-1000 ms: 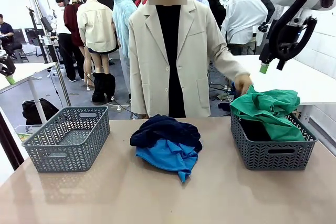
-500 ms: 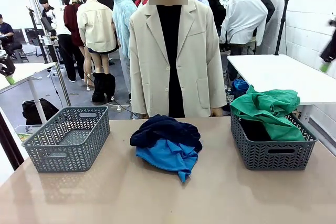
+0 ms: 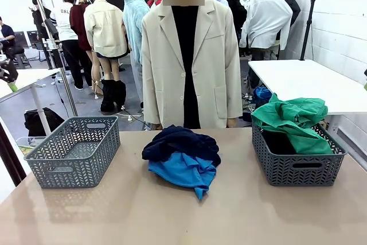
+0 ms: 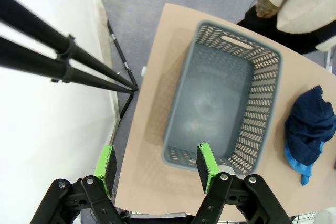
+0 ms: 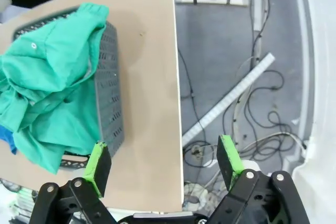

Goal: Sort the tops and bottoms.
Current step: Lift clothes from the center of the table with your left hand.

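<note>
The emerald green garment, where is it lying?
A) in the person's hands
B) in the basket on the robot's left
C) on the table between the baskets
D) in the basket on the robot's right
D: the emerald green garment is heaped in the grey basket on the robot's right, spilling over its rim.

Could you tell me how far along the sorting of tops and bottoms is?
Done: the emerald green garment and the black garment under it sit in the right basket. In hand: nothing; the left gripper and right gripper are both open and empty. Left: the navy garment and bright blue garment lie piled mid-table; the left basket holds nothing.
</note>
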Robot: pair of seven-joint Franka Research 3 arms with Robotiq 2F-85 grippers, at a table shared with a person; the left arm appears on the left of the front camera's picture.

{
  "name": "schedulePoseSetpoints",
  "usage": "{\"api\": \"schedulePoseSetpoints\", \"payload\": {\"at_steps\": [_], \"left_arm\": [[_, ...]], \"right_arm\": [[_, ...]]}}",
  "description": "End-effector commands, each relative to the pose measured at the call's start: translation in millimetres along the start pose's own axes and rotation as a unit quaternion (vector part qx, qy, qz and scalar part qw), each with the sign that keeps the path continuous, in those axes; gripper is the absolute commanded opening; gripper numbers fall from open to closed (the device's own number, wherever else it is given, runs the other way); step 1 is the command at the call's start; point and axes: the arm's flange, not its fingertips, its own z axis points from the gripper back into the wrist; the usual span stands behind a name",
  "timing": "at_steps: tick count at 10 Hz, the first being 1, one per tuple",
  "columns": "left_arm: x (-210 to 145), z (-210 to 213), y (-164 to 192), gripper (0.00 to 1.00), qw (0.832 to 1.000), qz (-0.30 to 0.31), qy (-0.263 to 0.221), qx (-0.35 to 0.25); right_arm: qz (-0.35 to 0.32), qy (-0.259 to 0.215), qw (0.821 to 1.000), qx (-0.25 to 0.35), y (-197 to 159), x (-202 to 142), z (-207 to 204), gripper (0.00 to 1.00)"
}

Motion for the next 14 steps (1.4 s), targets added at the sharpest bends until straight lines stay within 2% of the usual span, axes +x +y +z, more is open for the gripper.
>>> {"api": "schedulePoseSetpoints", "payload": {"at_steps": [1, 2, 4, 5, 7, 8, 9, 12, 13, 14], "left_arm": [[2.9, 18.0, -55.8, 0.79, 0.994, -0.096, -0.025, -0.048], [3.6, 26.8, -90.9, 0.79, 0.983, -0.160, -0.044, -0.075], [3.1, 26.8, -173.5, 0.79, 0.958, -0.268, -0.056, -0.088], [-0.2, 17.5, -206.4, 0.79, 0.950, -0.294, -0.049, -0.089], [-14.1, -4.4, -256.9, 0.79, 0.932, -0.332, -0.018, -0.144], [-23.3, -9.7, -250.8, 0.79, 0.935, -0.330, -0.030, -0.129], [-23.9, 2.8, -263.1, 0.79, 0.941, -0.319, -0.027, -0.109], [-24.0, -9.0, -271.3, 0.79, 0.938, -0.325, -0.022, -0.118], [-30.6, -23.5, -295.6, 0.79, 0.934, -0.324, -0.019, -0.149], [-36.1, -37.1, -315.5, 0.79, 0.909, -0.384, -0.023, -0.161]], "right_arm": [[0.010, 0.007, 1.000, -0.009, 5.8, 3.3, 4.4, 1.00], [0.010, 0.007, 1.000, -0.009, 5.8, 3.3, 4.4, 1.00], [0.010, 0.007, 1.000, -0.009, 5.8, 3.3, 4.4, 1.00], [0.010, 0.007, 1.000, -0.009, 5.8, 3.3, 4.4, 1.00], [0.010, 0.007, 1.000, -0.009, 5.8, 3.3, 4.4, 1.00], [0.010, 0.007, 1.000, -0.009, 5.8, 3.3, 4.4, 1.00], [0.010, 0.007, 1.000, -0.009, 5.8, 3.3, 4.4, 1.00], [0.010, 0.007, 1.000, -0.009, 5.8, 3.3, 4.4, 1.00], [0.010, 0.007, 1.000, -0.009, 5.8, 3.3, 4.4, 1.00], [0.010, 0.007, 1.000, -0.009, 5.8, 3.3, 4.4, 1.00]]}}
